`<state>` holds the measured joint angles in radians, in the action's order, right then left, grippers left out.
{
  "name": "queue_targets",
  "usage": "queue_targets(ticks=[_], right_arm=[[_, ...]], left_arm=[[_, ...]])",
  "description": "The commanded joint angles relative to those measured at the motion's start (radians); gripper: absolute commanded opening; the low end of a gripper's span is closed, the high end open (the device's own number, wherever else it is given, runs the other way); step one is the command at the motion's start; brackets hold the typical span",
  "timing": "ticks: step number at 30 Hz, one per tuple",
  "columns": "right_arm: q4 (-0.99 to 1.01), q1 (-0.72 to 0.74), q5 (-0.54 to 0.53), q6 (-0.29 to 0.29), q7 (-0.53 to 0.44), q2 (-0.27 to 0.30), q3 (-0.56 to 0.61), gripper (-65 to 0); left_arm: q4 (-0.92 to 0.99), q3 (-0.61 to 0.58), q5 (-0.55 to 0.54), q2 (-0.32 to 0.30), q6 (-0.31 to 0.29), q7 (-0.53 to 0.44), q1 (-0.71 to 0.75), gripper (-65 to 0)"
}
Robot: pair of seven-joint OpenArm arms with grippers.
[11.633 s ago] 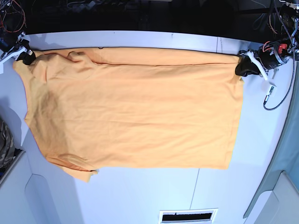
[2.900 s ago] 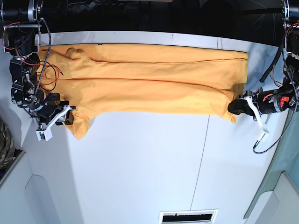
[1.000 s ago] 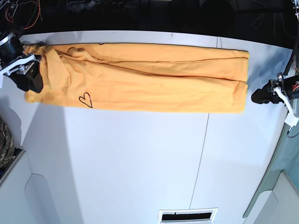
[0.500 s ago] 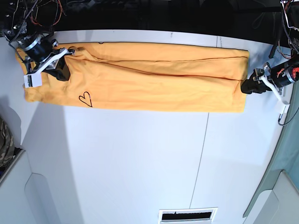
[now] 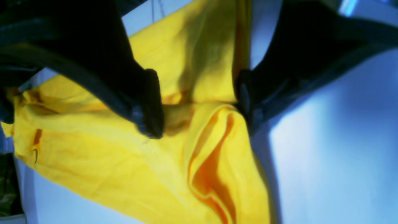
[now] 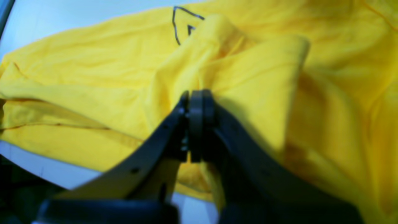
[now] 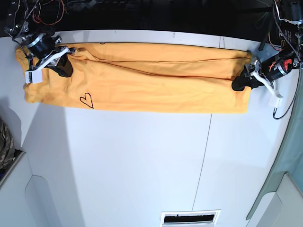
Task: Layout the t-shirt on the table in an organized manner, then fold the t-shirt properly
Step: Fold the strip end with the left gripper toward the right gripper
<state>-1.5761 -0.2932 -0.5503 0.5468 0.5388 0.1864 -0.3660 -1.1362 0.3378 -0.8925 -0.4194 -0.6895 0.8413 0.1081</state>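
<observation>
We start with the surface, which fills the base view and is bare below the shirt. The shirt lies across the upper part of the base view as a long narrow band, folded lengthwise, with a small black heart mark near its left end. We judge the lengthwise fold done and a crosswise fold due next.

The right claw, at upper left of the base view, is pressed together on a raised ridge of the shirt; the pinch sits a little in from the band's end.

The left claw, at upper right of the base view, is spread astride the other end's folded edge. Cloth lies between the jaws, not yet pinched.
</observation>
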Motion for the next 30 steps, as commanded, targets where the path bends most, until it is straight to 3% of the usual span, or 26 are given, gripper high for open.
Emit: queue_targets(ticks=[1,3,4,10,17,21,24,26,30], right_arm=[[-0.015,0.015,-0.018,0.008,-0.022,0.012,-0.003,-65.0],[-0.015,0.021,-0.018,0.007,-0.022,0.012,-0.003,-65.0],[-0.015,0.021,-0.018,0.007,-0.022,0.012,-0.003,-65.0],[-0.015,0.021,-0.014,0.007,-0.022,0.012,-0.003,-65.0],[-0.015,0.021,-0.01,0.007,-0.022,0.012,-0.003,-65.0],[-0.015,0.021,-0.007,0.007,-0.022,0.013,-0.003,-65.0],[-0.015,0.021,-0.006,0.007,-0.022,0.013,-0.003,-65.0],[-0.015,0.021,-0.006,0.007,-0.023,0.013,-0.003,-65.0],[-0.015,0.021,-0.007,0.007,-0.023,0.013,-0.003,-65.0]], left_arm=[[-0.01,0.002,-0.027,-0.01,-0.009,0.004,-0.005,-45.3],[-0.01,0.002,-0.039,-0.008,-0.009,0.0,-0.006,-61.4],[-0.01,0.002,-0.039,-0.008,-0.009,0.0,-0.008,-65.0],[-0.069,0.009,-0.062,-0.047,-0.009,0.002,-0.013,-65.0],[-0.35,0.006,-0.158,-0.045,-0.009,0.14,-0.008,-65.0],[-0.471,-0.031,-0.161,0.015,-0.009,0.144,-0.008,-65.0],[-0.508,-0.127,-0.13,0.079,-0.009,0.133,-0.011,-65.0],[-0.51,-0.208,-0.061,0.129,-0.009,0.097,-0.017,-65.0],[-0.51,-0.361,0.111,0.22,0.063,0.029,-0.037,-65.0]])
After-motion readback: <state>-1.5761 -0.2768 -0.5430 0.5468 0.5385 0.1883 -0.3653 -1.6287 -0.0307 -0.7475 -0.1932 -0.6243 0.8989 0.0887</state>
